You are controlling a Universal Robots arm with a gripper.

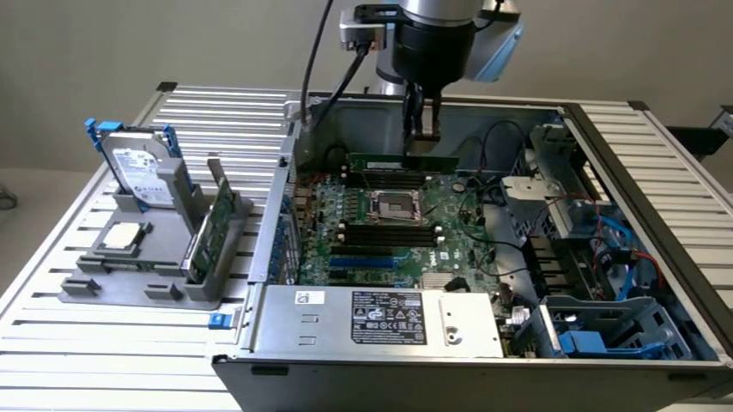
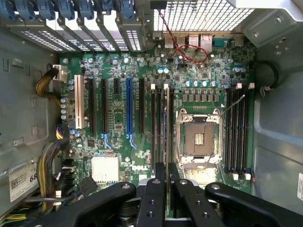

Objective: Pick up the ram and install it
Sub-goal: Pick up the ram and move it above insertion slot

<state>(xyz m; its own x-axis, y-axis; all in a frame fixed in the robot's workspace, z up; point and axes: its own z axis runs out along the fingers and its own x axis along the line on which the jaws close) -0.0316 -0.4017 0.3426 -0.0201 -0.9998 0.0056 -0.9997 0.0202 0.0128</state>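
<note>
We see the gripper (image 1: 427, 127) reaching down into the open case (image 1: 287, 202). It is closed narrowly on the top edge of the ram (image 1: 401, 162), near the middle of the stick's length, which we judge keeps it balanced and level. The ram stands upright on its long edge, on the far side of the socket (image 1: 399, 206) in the exterior view, right at the bank of slots (image 2: 160, 123) there. We cannot tell whether its lower edge already sits in a slot or hangs just above one. In the wrist view the fingers (image 2: 154, 201) sit close together with the stick's thin edge between them. That edge runs along the same line as the slots, so the ram is held parallel to its seat rather than skewed. The motherboard (image 1: 378, 257) lies flat on the case floor, which we take as the reason for gripping from straight above. Out on the desk (image 1: 69, 343), a fixture (image 1: 172, 283) props a drive (image 1: 140, 172) and an expansion card upright, well apart from the case.
</note>
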